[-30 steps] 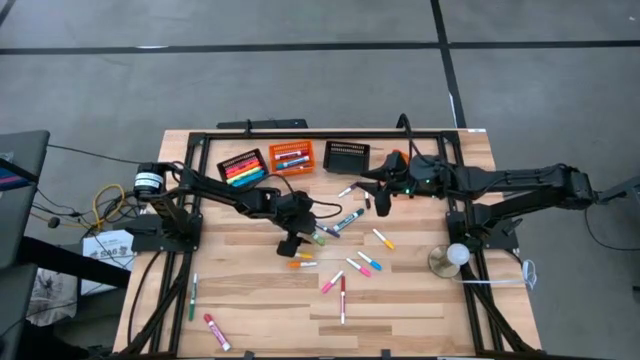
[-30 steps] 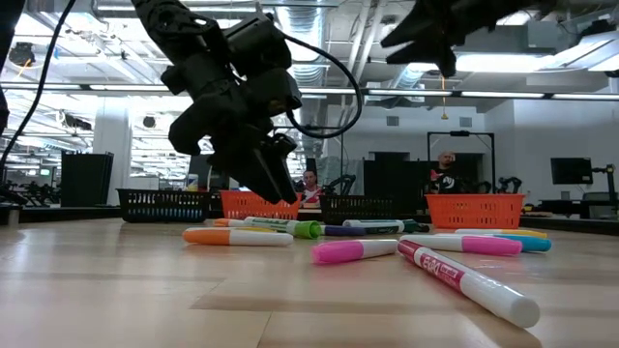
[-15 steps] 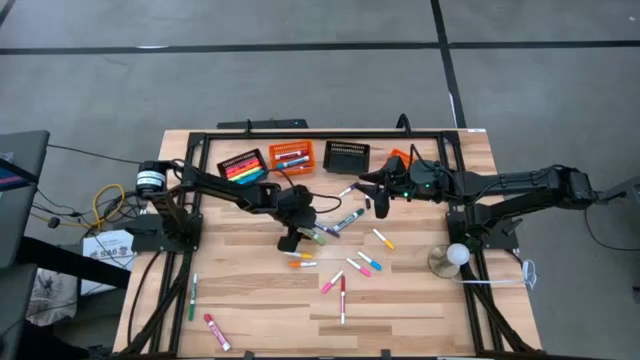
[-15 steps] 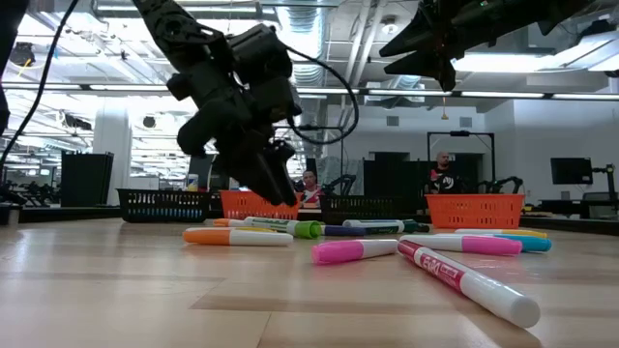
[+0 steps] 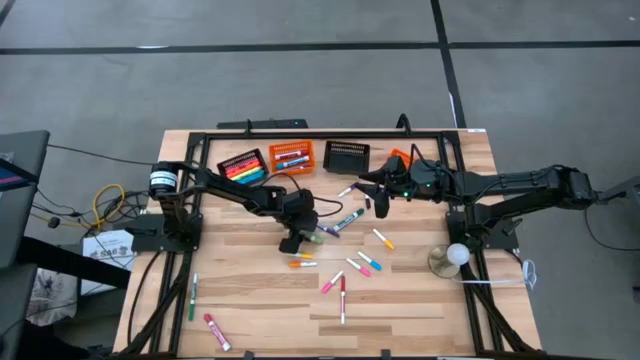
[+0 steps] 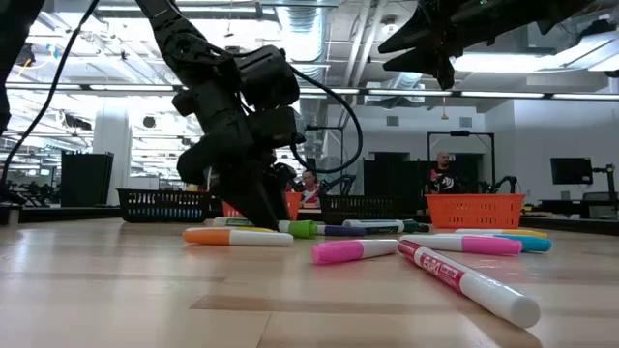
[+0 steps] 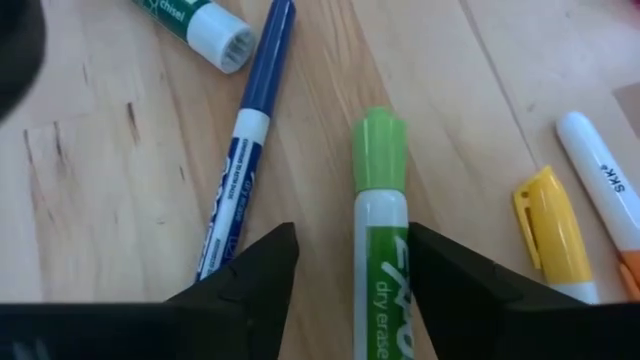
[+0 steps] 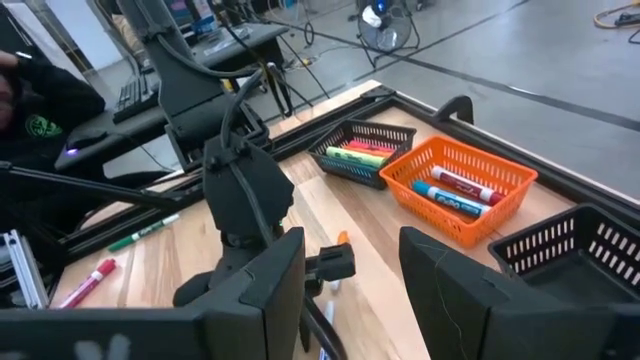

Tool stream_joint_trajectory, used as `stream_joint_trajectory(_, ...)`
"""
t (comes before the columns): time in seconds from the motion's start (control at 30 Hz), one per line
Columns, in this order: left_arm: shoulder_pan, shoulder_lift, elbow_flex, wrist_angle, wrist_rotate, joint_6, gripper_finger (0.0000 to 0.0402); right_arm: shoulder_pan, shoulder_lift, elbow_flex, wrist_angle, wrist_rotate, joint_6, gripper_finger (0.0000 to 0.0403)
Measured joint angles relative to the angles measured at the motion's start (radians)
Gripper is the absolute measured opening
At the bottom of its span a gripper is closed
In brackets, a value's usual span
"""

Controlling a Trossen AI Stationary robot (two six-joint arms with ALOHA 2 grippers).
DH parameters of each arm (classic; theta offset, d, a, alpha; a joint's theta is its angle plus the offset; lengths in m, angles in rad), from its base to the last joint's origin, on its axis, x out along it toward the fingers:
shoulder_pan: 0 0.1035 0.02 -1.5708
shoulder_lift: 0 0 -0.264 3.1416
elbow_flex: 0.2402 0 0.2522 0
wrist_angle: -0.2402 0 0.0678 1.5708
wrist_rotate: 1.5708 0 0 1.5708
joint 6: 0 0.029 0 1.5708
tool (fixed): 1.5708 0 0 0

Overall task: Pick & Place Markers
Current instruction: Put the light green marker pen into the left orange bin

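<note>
From above, the left gripper (image 5: 291, 240) partly hides its target; its wrist view shows a green-capped marker (image 7: 379, 220) between open jaws. The right gripper (image 5: 381, 203) hovers, jaws apart, empty.

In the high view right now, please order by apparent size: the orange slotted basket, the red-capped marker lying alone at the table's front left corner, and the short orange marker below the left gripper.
1. Orange slotted basket, clearly largest.
2. Red-capped marker.
3. Short orange marker, a little shorter than the red-capped one.
</note>
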Motion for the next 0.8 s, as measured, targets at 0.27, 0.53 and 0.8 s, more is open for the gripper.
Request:
stream_joint_trajectory(0.27, -0.003, 0.001, 0.001, -0.016, 0.007, -0.017, 0.0092, 0.0, 0.0, 0.0, 0.011, 0.001, -0.008, 0.0156)
stream_joint_trajectory(0.53, -0.008, -0.042, -0.005, -0.099, 0.069, -0.063, 0.0063, 0.0, 0.0, 0.0, 0.015, 0.001, -0.008, 0.0156)
stream_joint_trajectory(0.8, -0.006, -0.248, -0.006, -0.193, 0.067, -0.078, 0.0064, 0.0, 0.0, 0.0, 0.022, 0.002, -0.008, 0.0156)
